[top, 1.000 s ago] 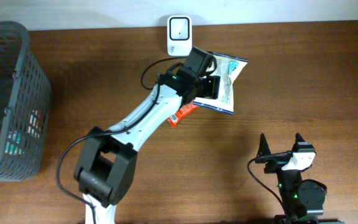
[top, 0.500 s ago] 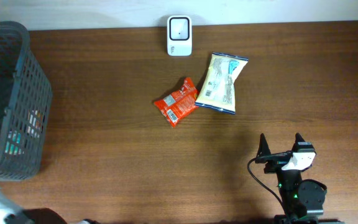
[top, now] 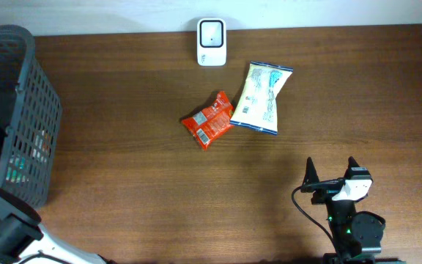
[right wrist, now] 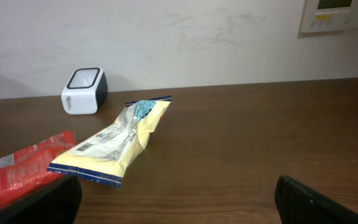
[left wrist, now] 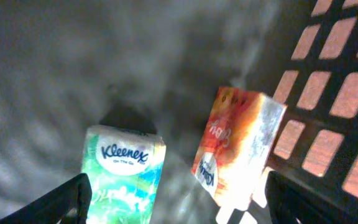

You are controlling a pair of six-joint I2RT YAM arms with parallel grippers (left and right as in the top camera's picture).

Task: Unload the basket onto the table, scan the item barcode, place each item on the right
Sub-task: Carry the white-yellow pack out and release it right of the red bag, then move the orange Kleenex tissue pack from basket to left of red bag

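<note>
Basket (top: 20,110) at 9 o'clock of table (top: 123,183): I see left gripper (left wrist: 179,190) released over Kleenex pack (left wrist: 124,171), orange pack (left wrist: 238,152) at its 3 o'clock; right gripper (right wrist: 179,196) released, empty.

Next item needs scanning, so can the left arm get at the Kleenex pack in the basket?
Probably yes: the left fingers stand open above the Kleenex pack, with nothing covering it.

The black-and-white jointed left arm (top: 6,233) comes up from the lower left corner of the overhead view and reaches along the left edge. Its black two-finger left gripper (left wrist: 179,196) has its fingers spread wide, gripping nothing. The black right gripper (top: 332,170) sits low at lower right, its fingers (right wrist: 36,199) also wide apart and empty.
</note>
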